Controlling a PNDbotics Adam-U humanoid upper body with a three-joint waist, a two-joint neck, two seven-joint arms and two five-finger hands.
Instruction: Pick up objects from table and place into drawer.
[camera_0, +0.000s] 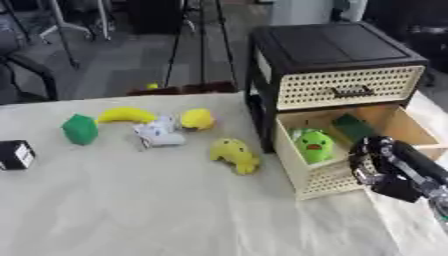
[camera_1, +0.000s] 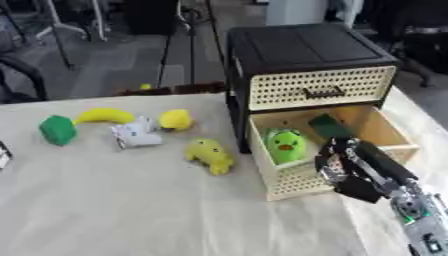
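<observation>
The yellow toy (camera_0: 234, 155) lies on the desk (camera_0: 131, 210) just left of the open drawer (camera_0: 325, 182), looks soft and light, best grabbed round its middle; the right hand (camera_0: 374, 162) hangs curled and empty by the drawer.

We list the table (camera_0: 131, 210) with a drawer cabinet (camera_0: 332, 65) standing at its far right. Its upper drawer (camera_0: 348, 87) sits closed; its lower drawer (camera_0: 350, 145) stands pulled out toward us. In the lower drawer lie a duck-shaped toy (camera_0: 313, 144) at the left and a block (camera_0: 353, 126) behind and right of it. Our right hand (camera_0: 374, 162) is at the drawer's front right corner. Left of the cabinet, on the table, we note a soft toy (camera_0: 234, 155) nearest the drawer; behind it a rounded toy (camera_0: 197, 119), a small packet (camera_0: 158, 134) just beside, a banana (camera_0: 127, 115), and a block-shaped toy (camera_0: 80, 129) furthest left. A box (camera_0: 15, 154) sits at the left edge.
</observation>
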